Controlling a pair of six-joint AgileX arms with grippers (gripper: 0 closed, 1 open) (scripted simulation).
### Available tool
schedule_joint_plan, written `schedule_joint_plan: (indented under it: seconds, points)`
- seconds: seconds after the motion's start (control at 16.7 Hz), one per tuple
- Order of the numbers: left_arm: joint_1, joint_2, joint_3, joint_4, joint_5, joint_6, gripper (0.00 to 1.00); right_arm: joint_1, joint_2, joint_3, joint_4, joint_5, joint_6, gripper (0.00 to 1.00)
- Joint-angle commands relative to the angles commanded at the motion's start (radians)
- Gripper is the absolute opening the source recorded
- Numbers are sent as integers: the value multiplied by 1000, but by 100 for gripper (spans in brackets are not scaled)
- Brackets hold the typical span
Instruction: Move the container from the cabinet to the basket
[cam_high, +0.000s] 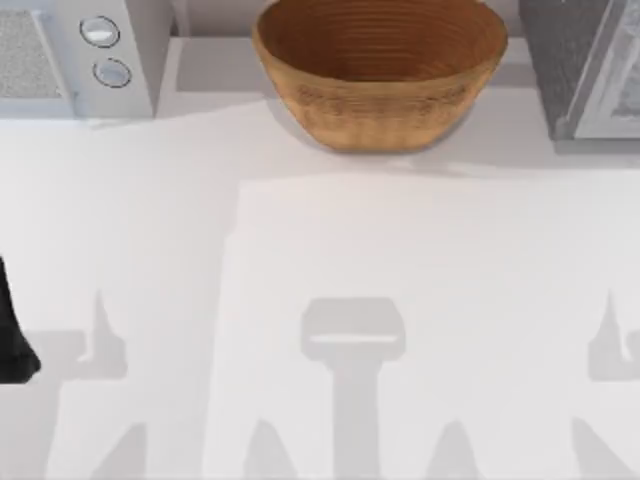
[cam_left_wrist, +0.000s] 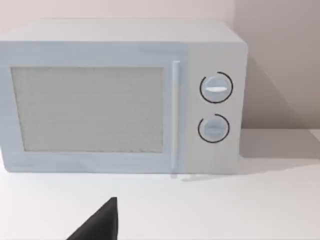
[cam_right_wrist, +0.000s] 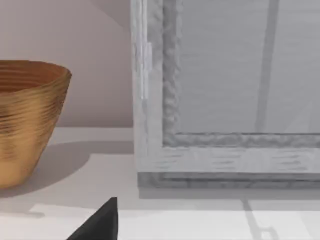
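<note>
A wicker basket (cam_high: 378, 70) sits top centre on the white bench (cam_high: 320, 260), the closed cabinet (cam_high: 590, 65) at upper right presumably hiding the container. Likely a light, stiff, slick can, it is best gripped around its sides. Whether either arm's fingers are open cannot be told.

One woven wicker basket (cam_high: 380, 70) stands at the back of the one white table (cam_high: 400, 260). One white microwave (cam_left_wrist: 120, 95) sits at the table's left back corner, carrying two round silver knobs: an upper knob (cam_left_wrist: 216, 88) and a lower knob (cam_left_wrist: 214, 128). One grey cabinet (cam_right_wrist: 225, 95) stands at the right back corner, seemingly with a single glazed door.
</note>
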Motion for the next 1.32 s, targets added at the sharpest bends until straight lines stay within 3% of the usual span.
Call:
schedule_joint_plan:
  seconds: [0.24,0.48,1.32]
  points:
    - [0,0,0,0,0,0,100,4,32,33,-13,6,0,100]
    - [0,0,0,0,0,0,100,29,212,224,-77,32,1,100]
    - [0,0,0,0,0,0,100,160,1138,1538,-348,171,16,100]
